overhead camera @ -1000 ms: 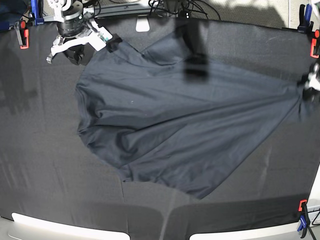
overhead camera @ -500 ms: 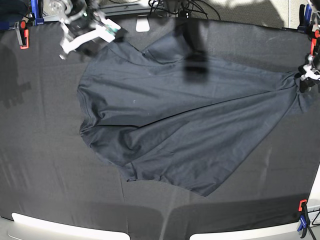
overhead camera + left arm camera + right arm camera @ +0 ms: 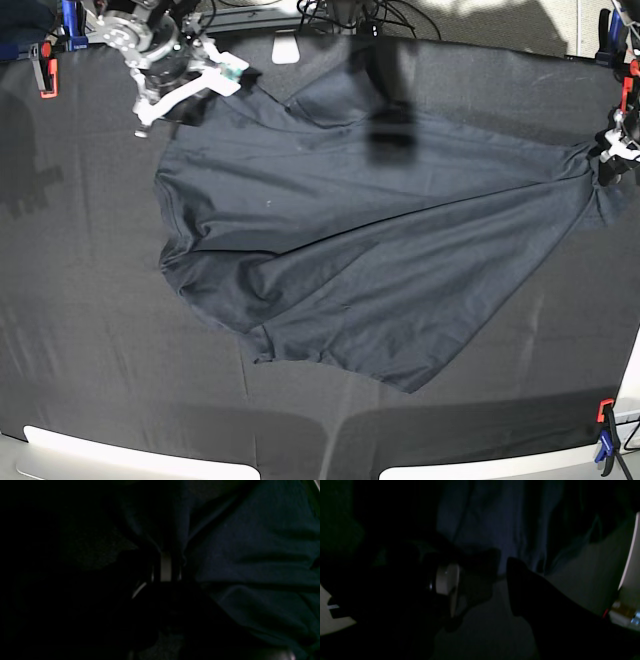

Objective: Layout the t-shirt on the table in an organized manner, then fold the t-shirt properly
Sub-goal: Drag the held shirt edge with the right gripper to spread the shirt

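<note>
Navy cotton bunches at the left gripper (image 3: pixel 612 155), pinched shut on the t-shirt (image 3: pixel 370 250) at the table's (image 3: pixel 80 300) right edge; the base view shows that stretched corner, while the left wrist view gives only dark folds around a pale strip. The right gripper (image 3: pixel 501 580) stands with jaws parted and nothing between them, a gap only its own wrist camera reveals. From the base view it hovers at the shirt's far-left corner, contact impossible to judge. Both wrist views are very dim.
</note>
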Available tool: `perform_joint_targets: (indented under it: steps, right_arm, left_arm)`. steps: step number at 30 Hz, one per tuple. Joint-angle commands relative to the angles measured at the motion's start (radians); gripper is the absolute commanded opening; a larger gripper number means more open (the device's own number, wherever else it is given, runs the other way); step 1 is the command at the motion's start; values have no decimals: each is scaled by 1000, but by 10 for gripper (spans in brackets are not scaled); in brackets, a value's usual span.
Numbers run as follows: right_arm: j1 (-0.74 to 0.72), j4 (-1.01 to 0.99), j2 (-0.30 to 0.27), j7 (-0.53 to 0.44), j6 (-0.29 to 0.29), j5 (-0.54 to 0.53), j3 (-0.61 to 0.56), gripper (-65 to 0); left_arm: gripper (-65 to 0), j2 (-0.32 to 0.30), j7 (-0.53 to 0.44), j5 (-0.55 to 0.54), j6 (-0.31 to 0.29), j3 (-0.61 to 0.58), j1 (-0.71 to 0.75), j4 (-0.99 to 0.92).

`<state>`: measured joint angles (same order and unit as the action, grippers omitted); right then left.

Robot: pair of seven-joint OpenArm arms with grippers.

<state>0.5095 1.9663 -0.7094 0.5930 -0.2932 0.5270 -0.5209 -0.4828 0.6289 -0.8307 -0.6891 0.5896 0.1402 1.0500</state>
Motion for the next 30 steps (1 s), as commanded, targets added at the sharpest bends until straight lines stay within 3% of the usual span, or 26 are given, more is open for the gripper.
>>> perform_joint_targets:
  steps: [1,8,10,13,14,16,22,30]
  right_arm:
    - [-9,13,-6,-12,-18,-7,-24,-345]
    - [-124,-50,3,33,0,29,-172,-372]
    - [-133,-50,3,43,45,63,-192,-441]
    - [-132,-50,2,43,130,135,-193,-625]
    - [-132,-50,2,43,169,165,-190,-650]
    - [-132,-48,-7,66,222,230,-182,-650]
    - [-115,-44,-131,261,212,254,-179,-650]
    - [13,-35,-266,254,208,255,-155,-650]
  left_arm:
    - [-650,-25,-19,-12,-9,7,-10,19]
    - [-650,-26,-19,-11,-9,7,-10,19]
    - [-650,-25,-19,-11,-9,7,-10,19]
    - [-650,-25,-19,-8,-9,7,-10,19]
    - [-650,-25,-19,-8,-9,7,-10,19]
    - [-650,-25,-19,-8,-9,7,-10,19]
    - [-650,-26,10,-8,-9,7,-10,19]
    - [-650,-25,66,-9,-9,7,-5,19]
